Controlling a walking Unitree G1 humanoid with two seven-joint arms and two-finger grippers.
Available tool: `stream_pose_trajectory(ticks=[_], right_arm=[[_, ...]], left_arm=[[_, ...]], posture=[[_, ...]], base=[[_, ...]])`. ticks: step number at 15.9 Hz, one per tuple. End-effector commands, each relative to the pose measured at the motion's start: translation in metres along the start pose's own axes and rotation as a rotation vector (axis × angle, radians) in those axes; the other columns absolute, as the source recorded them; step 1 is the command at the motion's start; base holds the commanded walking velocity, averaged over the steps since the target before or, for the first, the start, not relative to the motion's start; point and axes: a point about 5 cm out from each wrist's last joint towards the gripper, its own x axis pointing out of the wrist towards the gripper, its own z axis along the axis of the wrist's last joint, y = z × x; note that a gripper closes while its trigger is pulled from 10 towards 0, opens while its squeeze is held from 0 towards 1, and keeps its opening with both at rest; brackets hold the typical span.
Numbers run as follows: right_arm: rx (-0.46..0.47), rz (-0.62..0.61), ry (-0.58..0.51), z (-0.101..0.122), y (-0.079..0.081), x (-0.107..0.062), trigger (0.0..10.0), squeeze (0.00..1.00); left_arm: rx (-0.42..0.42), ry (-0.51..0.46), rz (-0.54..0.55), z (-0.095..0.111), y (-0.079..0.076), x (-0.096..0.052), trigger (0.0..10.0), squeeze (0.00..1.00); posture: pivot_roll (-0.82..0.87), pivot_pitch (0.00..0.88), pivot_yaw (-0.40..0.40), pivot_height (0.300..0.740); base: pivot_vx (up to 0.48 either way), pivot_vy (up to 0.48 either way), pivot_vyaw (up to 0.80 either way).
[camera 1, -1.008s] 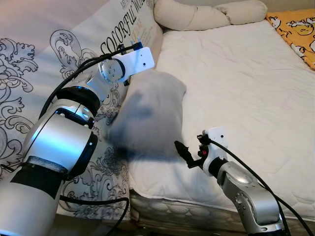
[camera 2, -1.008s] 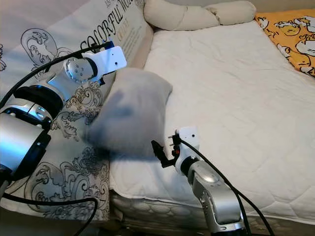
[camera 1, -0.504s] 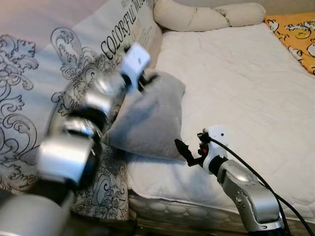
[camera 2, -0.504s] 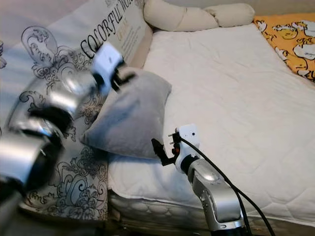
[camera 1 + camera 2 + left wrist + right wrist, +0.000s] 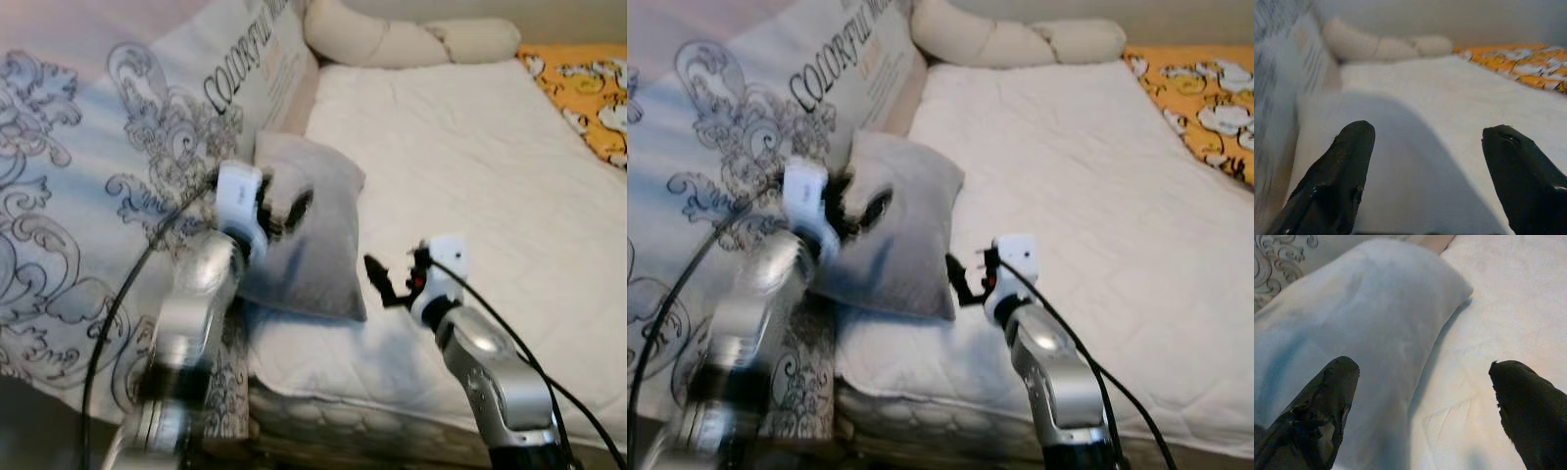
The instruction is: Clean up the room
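A grey pillow lies flat on the white mattress, at its left edge against the patterned bedding. My left gripper hovers at the pillow's left side, blurred by motion. The left wrist view shows that gripper open, its fingers spread above the grey pillow with nothing between them. My right gripper is open just right of the pillow's near corner, low over the mattress. Its wrist view shows that gripper looking along the pillow's right edge.
A large patterned duvet printed with "COLORFUL" is heaped along the left of the bed. Long cream pillows lie at the far end. An orange patterned blanket covers the far right corner. The mattress's front edge is close below my arms.
My left gripper has let go of the grey pillow and drawn back and down. The pillow, held up a second ago, now rests on the mattress. The right arm has hardly moved.
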Motion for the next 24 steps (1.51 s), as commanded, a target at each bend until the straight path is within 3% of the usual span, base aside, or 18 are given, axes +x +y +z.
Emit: stream_pose_trajectory(ticks=[1,4,8,9,14,24], right_arm=[[-0.006,-0.034,-0.045,0.007,-0.003,0.001,10.0,1.00],[-0.040,-0.059,-0.101,0.013,-0.006,0.002,10.0,1.00],[-0.047,-0.080,-0.113,0.014,-0.010,0.005,10.0,1.00],[-0.044,-0.068,-0.114,0.014,-0.008,0.006,10.0,1.00],[-0.061,-0.050,-0.087,0.011,-0.002,0.010,10.0,1.00],[-0.056,-0.039,-0.076,0.009,-0.006,0.010,10.0,1.00]], left_arm=[[0.023,-0.012,0.025,0.006,-0.002,-0.010,10.0,1.00],[0.053,0.048,0.120,-0.004,0.000,-0.036,10.0,1.00],[0.072,0.103,0.157,-0.006,0.004,-0.050,10.0,1.00],[0.101,0.118,0.172,-0.006,0.006,-0.051,10.0,1.00],[0.051,0.162,0.192,-0.009,0.008,-0.054,10.0,1.00],[0.063,0.185,0.231,-0.013,0.015,-0.056,10.0,1.00]], posture=[[-0.01,0.000,0.045,0.740],[0.00,0.000,0.033,0.740],[0.01,0.000,0.032,0.740],[0.01,0.000,0.033,0.740],[0.02,0.000,0.039,0.740],[0.01,0.000,0.054,0.740]], base=[[0.000,0.000,0.00],[0.000,-0.141,0.00],[0.000,-0.452,0.00],[0.000,-0.454,0.00],[0.000,-0.448,0.00],[0.000,-0.403,0.00]])
